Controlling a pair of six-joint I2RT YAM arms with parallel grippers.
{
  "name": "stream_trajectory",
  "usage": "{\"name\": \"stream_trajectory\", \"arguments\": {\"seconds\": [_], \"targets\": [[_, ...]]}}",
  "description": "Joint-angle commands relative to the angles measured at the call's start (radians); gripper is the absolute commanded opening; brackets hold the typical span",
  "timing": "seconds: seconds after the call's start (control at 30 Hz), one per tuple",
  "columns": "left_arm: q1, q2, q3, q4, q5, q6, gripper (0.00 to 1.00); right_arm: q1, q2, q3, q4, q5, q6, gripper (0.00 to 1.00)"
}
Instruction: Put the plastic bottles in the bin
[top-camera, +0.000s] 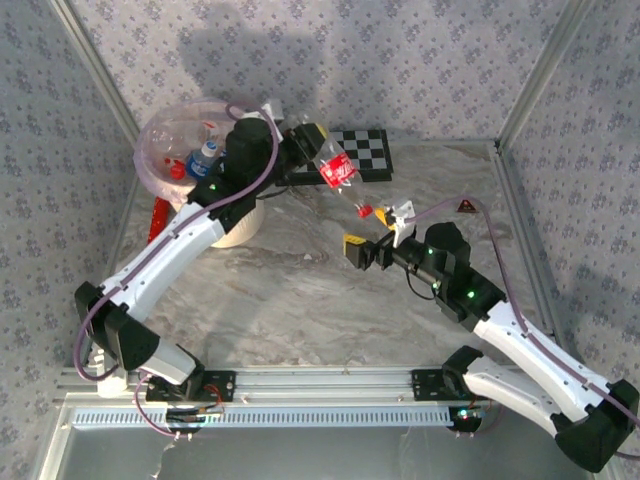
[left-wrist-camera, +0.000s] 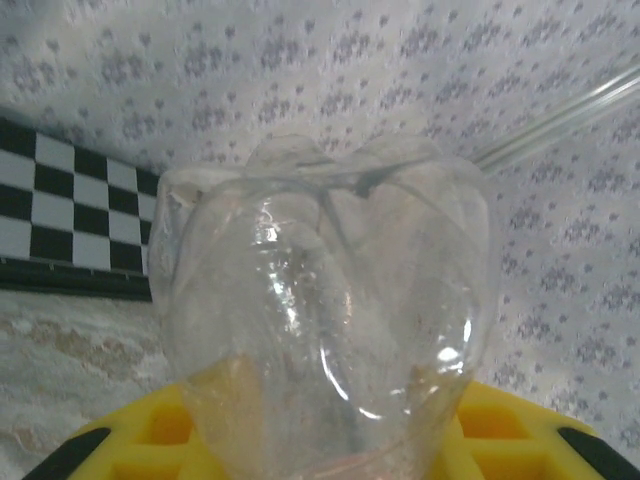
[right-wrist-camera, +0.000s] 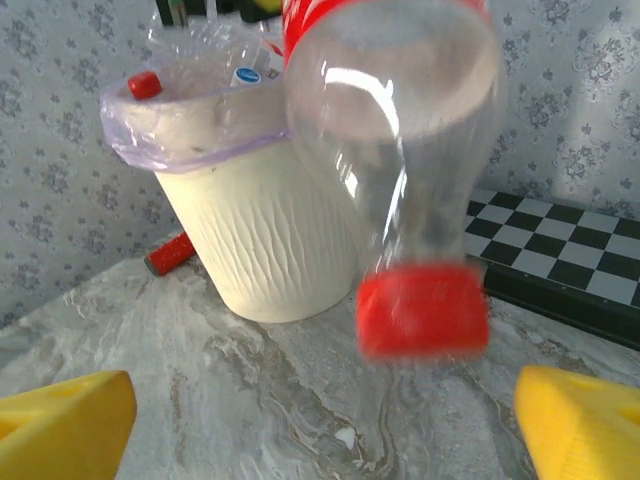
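One arm (top-camera: 190, 235) aloft beside the bin (top-camera: 238, 228)

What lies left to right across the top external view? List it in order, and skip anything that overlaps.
bin → plastic bottle → red warning triangle

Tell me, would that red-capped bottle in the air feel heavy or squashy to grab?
Probably light: the red-capped bottle looks clear and empty. Likely somewhat squashy and slick, judging by its thin, glossy walls. Laid down, its round body might roll.
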Motion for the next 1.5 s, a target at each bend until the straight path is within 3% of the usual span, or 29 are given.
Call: {"name": "stream_trajectory", "arguments": {"seconds": [0.0,0.23,0.3,0.43,0.53,0.7,0.83,0.97,1.1,1.27,1.47], "targets": [[0.048,-0.014,0.092,-0.014,-0.039,0.068,0.16,-0.01,-0.053,0.026,-0.07,0.025,-0.035,1.0],[0.18,-0.152,0.253,-0.254,-0.206,0.291,0.05,-0.048,-0.099,-0.002,-0.163,0.039,-0.044,1.0],[0.246,-0.213,0.265,-0.339,-0.286,0.319,0.0,-0.053,-0.09,-0.015,-0.156,0.029,-0.038,1.0],[0.407,-0.329,0.217,-0.447,-0.348,0.325,0.0,-0.061,-0.059,-0.023,-0.149,0.016,-0.036,1.0],[0.555,-0.379,0.175,-0.498,-0.314,0.299,0.0,-0.064,-0.036,-0.018,-0.15,0.008,-0.039,1.0],[0.784,-0.345,0.106,-0.471,-0.084,0.179,0.0,-0.067,-0.021,-0.013,-0.163,-0.003,-0.045,1.0],[0.848,-0.281,0.08,-0.367,0.034,0.096,0.0,-0.067,-0.033,-0.014,-0.188,0.009,-0.046,1.0],[0.853,-0.202,0.115,-0.258,0.096,0.045,0.0,-0.068,-0.047,-0.021,-0.197,0.02,-0.044,1.0],[0.853,-0.11,0.193,-0.232,0.102,0.032,0.0,-0.07,-0.035,-0.021,-0.203,0.017,-0.04,1.0],[0.853,-0.002,0.281,-0.331,0.059,0.11,0.0,-0.07,-0.012,-0.022,-0.193,0.009,-0.029,1.0],[0.851,-0.002,0.132,-0.311,-0.002,0.23,0.0,-0.07,0.008,-0.019,-0.185,0.005,-0.033,1.0]]}}
